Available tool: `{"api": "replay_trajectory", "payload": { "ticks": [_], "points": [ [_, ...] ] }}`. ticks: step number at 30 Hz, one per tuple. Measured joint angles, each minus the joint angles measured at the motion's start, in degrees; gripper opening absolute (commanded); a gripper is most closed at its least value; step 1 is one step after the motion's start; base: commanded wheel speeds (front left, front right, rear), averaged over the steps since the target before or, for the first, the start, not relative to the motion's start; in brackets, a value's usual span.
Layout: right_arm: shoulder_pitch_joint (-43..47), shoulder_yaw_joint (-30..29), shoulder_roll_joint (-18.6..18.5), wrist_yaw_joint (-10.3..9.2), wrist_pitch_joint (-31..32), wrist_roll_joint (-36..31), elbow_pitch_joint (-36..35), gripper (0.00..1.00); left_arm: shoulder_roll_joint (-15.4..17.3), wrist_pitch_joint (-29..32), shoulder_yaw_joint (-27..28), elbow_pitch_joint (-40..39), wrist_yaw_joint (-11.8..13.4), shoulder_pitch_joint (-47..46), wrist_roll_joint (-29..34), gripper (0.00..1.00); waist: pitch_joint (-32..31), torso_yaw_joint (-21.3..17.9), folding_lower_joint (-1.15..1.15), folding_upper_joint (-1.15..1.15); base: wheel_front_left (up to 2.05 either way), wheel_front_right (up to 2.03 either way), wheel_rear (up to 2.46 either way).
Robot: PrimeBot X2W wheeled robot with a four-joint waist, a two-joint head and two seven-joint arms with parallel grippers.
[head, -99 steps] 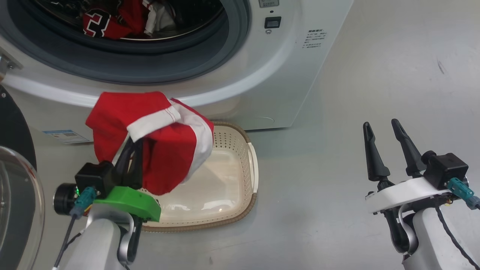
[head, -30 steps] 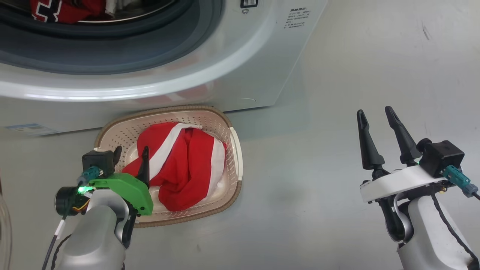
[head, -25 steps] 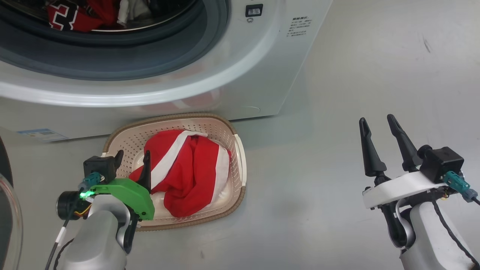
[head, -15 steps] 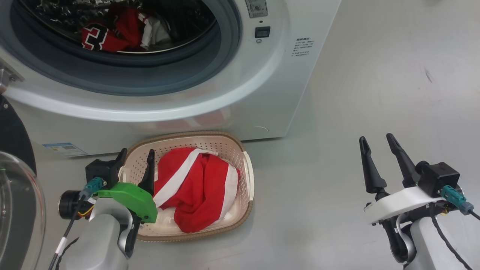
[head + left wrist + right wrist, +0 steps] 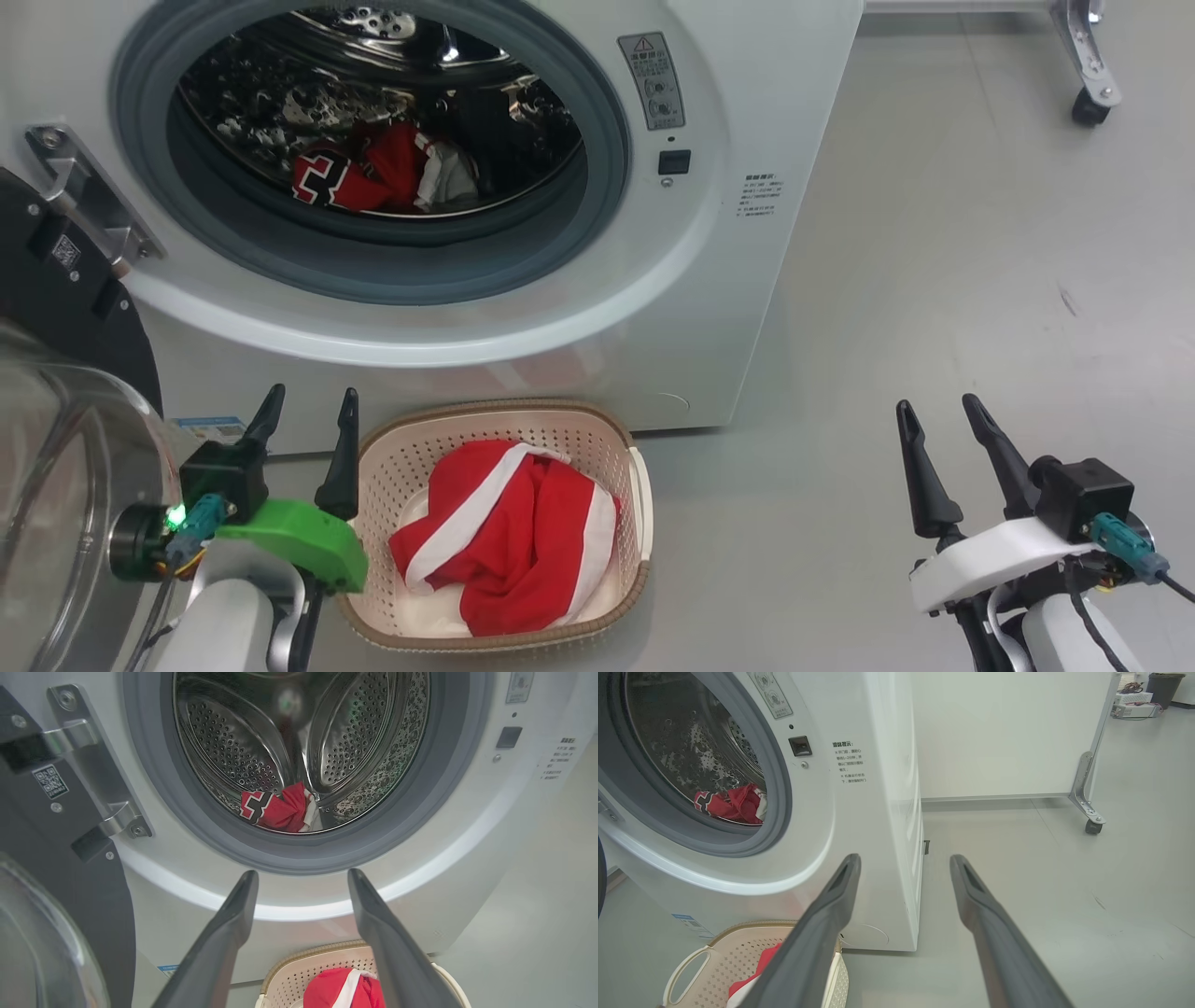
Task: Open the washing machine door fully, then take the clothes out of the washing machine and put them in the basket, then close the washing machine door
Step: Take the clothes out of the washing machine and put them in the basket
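Nearest the robot, low on the left, the left gripper [image 5: 312, 397] has its two long dark fingers spread with nothing between them. It hangs just beside the left end of the small cream perforated plastic basket [image 5: 504, 405] with the brown woven-look rim. Well apart to the right, over bare grey floor [image 5: 934, 280], the right gripper [image 5: 935, 403] is likewise spread and empty.

A red garment with broad white stripes [image 5: 509, 546] lies crumpled inside the basket, covering most of its bottom. The basket stands on the floor close against the foot of the big white front-loading washing machine [image 5: 738, 308], just below the round opening. At the left edge the large round door [image 5: 65, 327], a clear glass bowl with a black plastic inner side, is swung wide on its steel hinge [image 5: 89, 201]. Past the grey rubber ring [image 5: 602, 219], a red jersey [image 5: 345, 182] with navy-and-white block lettering lies bunched at the bottom front of the shiny perforated steel drum [image 5: 219, 746].

The step in hand looks like the unloading, half done, with one piece in the basket and one in the drum. The left wrist view looks towards the jersey between its own fingers. The next move probably calls for lifting the left gripper over the rubber lip, reaching down into the drum and pinching a thick fold of the jersey. It should keep clear of the hinge on its left. Closing the door is left for last.
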Motion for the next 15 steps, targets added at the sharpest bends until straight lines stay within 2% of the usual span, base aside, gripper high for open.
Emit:
{"api": "replay_trajectory", "payload": {
  "ticks": [15],
  "points": [
    [4.1, 0.2, -0.1, -0.65, 0.4, -0.2, -1.5, 1.00, 0.6, 0.0, 0.6, -9.8, 1.1, 10.4, 0.5, 1.00, -6.2, 0.4, 0.00, 0.00, 0.00, 0.00, 0.00]
  ]
}}
